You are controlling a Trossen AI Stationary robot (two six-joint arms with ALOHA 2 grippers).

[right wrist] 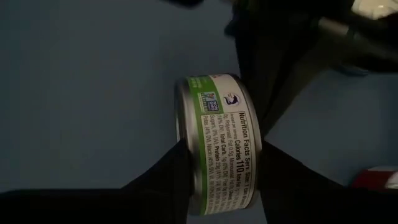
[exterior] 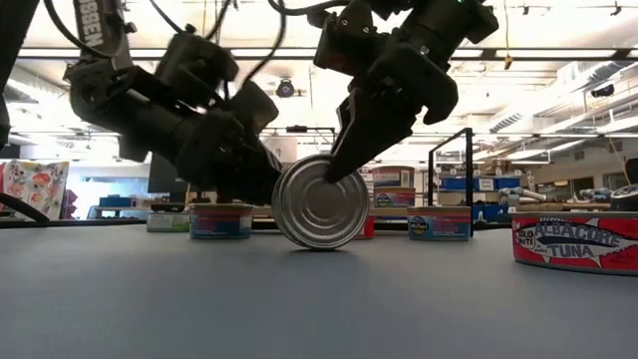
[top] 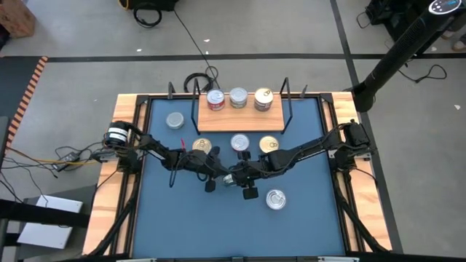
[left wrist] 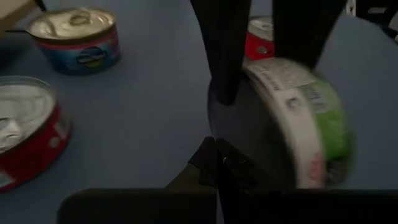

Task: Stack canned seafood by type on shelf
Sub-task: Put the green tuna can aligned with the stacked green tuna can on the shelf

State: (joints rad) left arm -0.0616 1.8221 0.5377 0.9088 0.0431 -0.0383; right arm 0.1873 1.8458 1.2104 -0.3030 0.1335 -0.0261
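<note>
Though hidden from above, right end effector (right wrist: 217, 186) clamps tin (right wrist: 217, 143).

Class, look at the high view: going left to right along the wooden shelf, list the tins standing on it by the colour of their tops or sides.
Red-sided tin → silver-topped tin → gold-topped tin, all on the shelf.

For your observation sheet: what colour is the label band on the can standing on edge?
Green and white, clearest in the right wrist view on the can.

Robotics lab, strip lights (exterior: 558, 52), shelving w/ bins (exterior: 469, 184), floor cables (top: 186, 33)
</note>
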